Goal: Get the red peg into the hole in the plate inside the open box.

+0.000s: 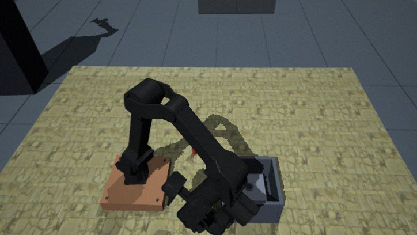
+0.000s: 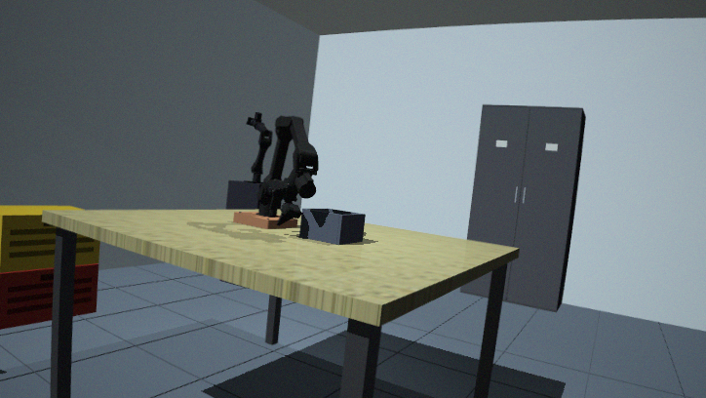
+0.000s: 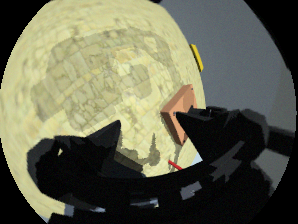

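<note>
Gripper [image 1: 208, 217] [image 2: 291, 218] [image 3: 148, 118] is standing wide open, fingers apart, gripping nothing. Red peg [image 1: 194, 151] [image 3: 175, 165] is sitting on the table [image 1: 306, 116] [image 2: 419, 266] [image 3: 30, 75], outside the box; top view is showing only a bit of it, the arm [image 1: 195, 134] [image 2: 302, 142] covering the rest. Wrist view is showing a red sliver between the fingers and the base plate [image 1: 151, 201] [image 2: 247, 219] [image 3: 175, 117], mostly hidden. Open box [image 1: 279, 186] [image 2: 321, 228] is standing beyond the peg from the base plate, arm partly overhanging it. Plate [image 1: 258, 195] is lying inside, its hole showing.
</note>
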{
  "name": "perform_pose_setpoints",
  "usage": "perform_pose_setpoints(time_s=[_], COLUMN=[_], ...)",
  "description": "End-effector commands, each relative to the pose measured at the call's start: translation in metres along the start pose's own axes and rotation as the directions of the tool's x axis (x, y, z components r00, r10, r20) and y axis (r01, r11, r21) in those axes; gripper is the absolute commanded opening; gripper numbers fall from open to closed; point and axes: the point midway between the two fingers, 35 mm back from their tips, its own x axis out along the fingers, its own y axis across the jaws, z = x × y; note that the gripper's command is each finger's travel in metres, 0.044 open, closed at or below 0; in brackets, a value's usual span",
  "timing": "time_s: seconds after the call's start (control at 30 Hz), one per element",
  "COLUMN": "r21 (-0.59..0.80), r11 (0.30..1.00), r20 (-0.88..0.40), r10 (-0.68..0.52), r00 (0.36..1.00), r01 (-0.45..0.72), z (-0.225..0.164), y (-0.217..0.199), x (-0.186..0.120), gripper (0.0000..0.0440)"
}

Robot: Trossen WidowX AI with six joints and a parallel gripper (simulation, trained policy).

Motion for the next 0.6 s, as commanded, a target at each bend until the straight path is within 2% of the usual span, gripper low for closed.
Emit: perform_pose_setpoints(time_s=[0.0, 0.17, 0.33, 0.57], r21=[-0.067, -0.153, -0.253, -0.417], r11=[0.992, 0.955, 0.889, 0.780], r20=[0.014, 0.017, -0.004, -0.045], r10=[0.109, 0.259, 0.393, 0.496], r00=[0.994, 0.966, 0.920, 0.867], r01=[-0.108, -0.254, -0.381, -0.467], z=[-0.018, -0.045, -0.077, -0.128], y=[0.009, 0.014, 0.009, -0.026], x=[-0.024, -0.059, -0.093, -0.123], gripper=[0.0440, 0.0440, 0.0440, 0.0440])
